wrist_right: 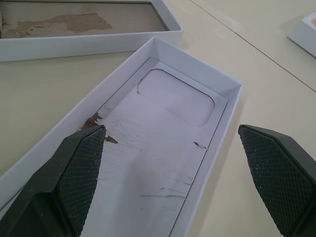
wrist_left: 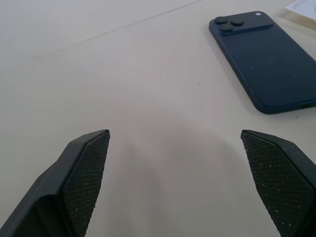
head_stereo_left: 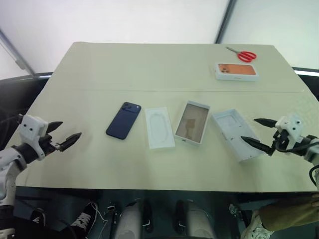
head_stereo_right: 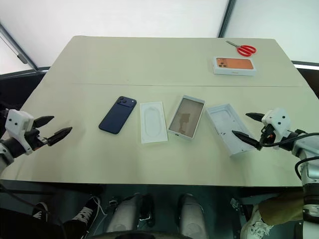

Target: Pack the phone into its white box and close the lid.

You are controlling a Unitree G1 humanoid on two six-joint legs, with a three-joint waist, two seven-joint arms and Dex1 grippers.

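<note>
Nothing is packed yet: the phone (head_stereo_left: 123, 120) lies camera-side up on the desk (head_stereo_left: 149, 64), left of the white box (head_stereo_left: 192, 122), with a white insert (head_stereo_left: 159, 128) between them. The lid (head_stereo_left: 237, 133) lies open-side up just right of the box. The left hand (head_stereo_left: 64, 135), spread and empty, hovers well left of the phone; the right hand (head_stereo_left: 257, 132), also spread, hangs over the lid's right edge.

The phone (head_stereo_left: 123, 120) is dark navy; the white box (head_stereo_left: 192, 122) has a brown floor. The lid (head_stereo_left: 237, 133) is white, the scissors (head_stereo_left: 242, 54) red-handled, the counter (head_stereo_left: 149, 69) beige.
</note>
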